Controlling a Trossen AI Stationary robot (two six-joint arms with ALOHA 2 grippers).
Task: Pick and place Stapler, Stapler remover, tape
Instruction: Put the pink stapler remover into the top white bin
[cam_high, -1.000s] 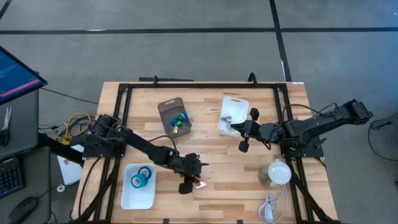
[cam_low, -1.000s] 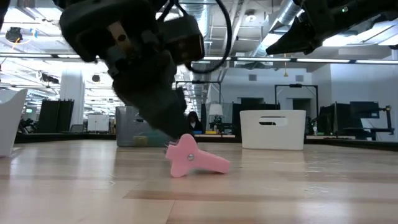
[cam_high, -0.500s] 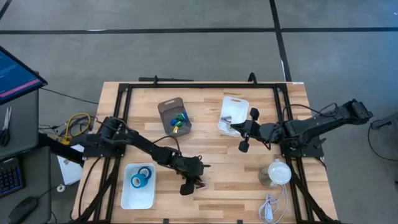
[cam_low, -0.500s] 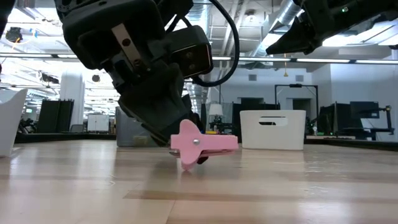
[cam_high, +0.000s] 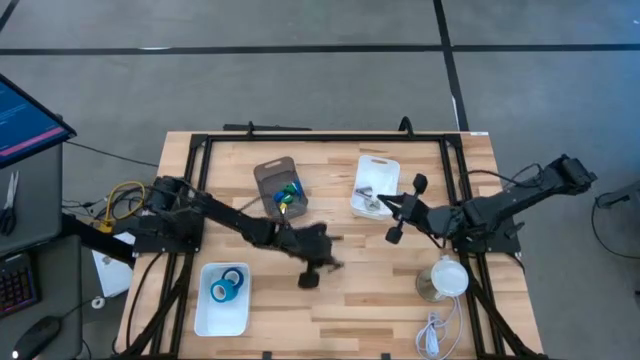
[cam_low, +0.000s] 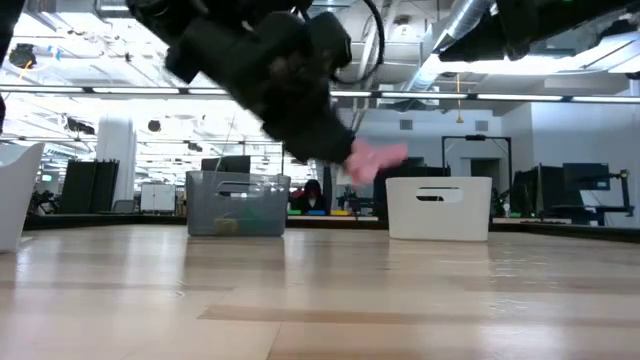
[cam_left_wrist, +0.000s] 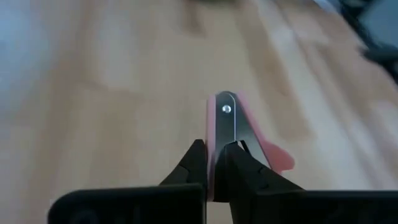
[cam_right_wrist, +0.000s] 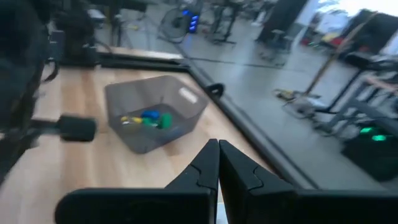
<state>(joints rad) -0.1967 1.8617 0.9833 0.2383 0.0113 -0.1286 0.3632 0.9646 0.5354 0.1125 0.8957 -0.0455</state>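
Steadily does it: carry the staple remover (cam_left_wrist: 227, 122) level, with the left pincer (cam_left_wrist: 211, 151) clenched tight on its steel end just behind the rivet, well clear of the wooden table (cam_high: 370, 290) beneath. Aim, probably, for the white bin by the right pincer, though from overhead cannot tell whether the small blue, green and yellow pieces inside the grey one are of the same kind. Go slowly, since thin bright metal pinched edge-on between hard dark fingers can swivel; lower over the bin's open mouth before letting go. Note the pink plastic wings, smooth and curved, flaring out past the fingertips; pale strip-laid wood with a slight sheen below; grey bin walls translucent and thin. Behind the pincer and off to one side, blue tape (cam_high: 226, 288) lying flat in a white tray (cam_high: 205, 318). Well apart, right pincer (cam_high: 398, 212) pressed shut on nothing, hanging beside the white bin (cam_high: 378, 163).
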